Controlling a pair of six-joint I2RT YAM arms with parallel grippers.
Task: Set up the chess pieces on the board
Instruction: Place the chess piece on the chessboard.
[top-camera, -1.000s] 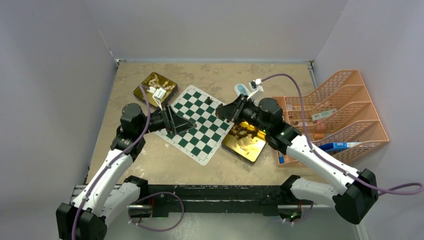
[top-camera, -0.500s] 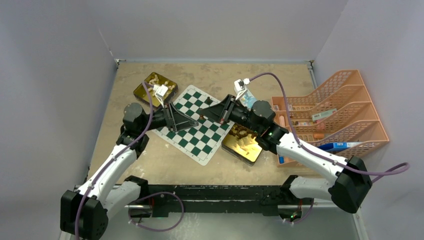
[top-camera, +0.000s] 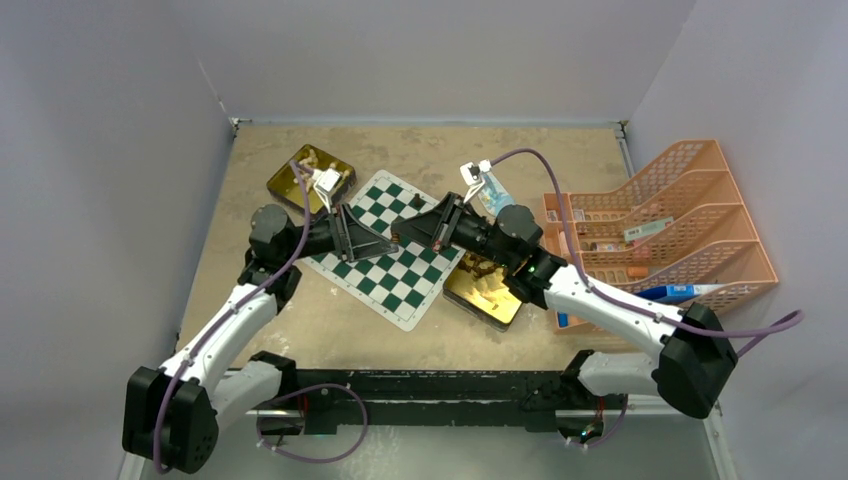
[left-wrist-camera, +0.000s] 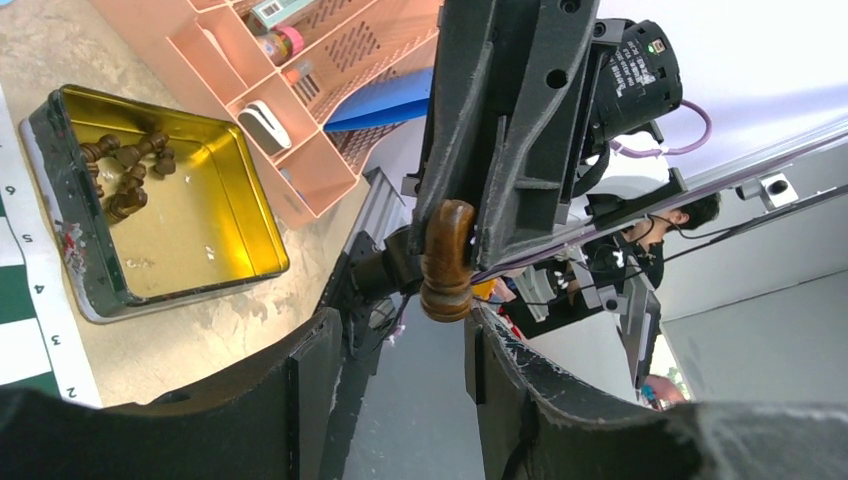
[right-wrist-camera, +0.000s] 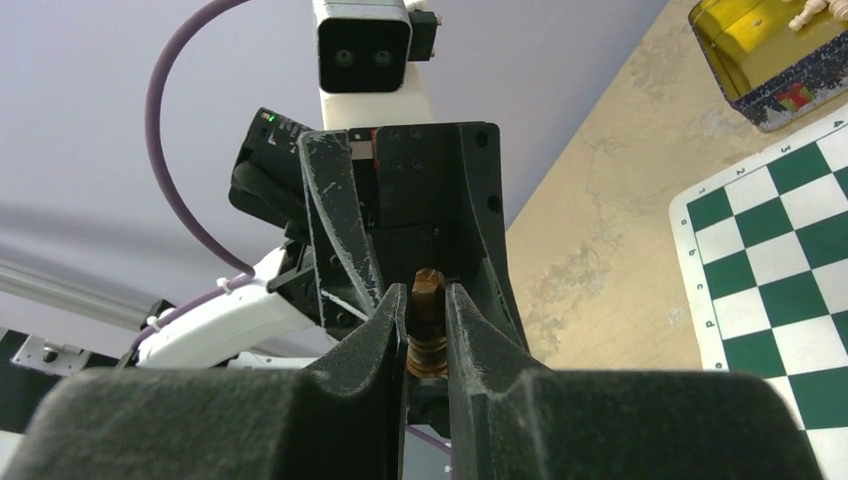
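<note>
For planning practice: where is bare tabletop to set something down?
Free: table strip between far wall and board; strip between board and near edge. Crowded: above the board, where the left gripper and right gripper meet.

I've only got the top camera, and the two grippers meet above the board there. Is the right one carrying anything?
Observer: Yes. The right wrist view shows the right gripper shut on a dark brown chess piece.
Operator: Has the left one taken hold of it?
Observer: Not yet. In the left wrist view the left gripper has its jaws apart, one on either side of the piece's end.
Operator: And what remains to fetch?
Observer: The left wrist view shows a few more dark brown pieces bunched in one corner of the gold tin. The rest of its floor is mostly bare.
</note>
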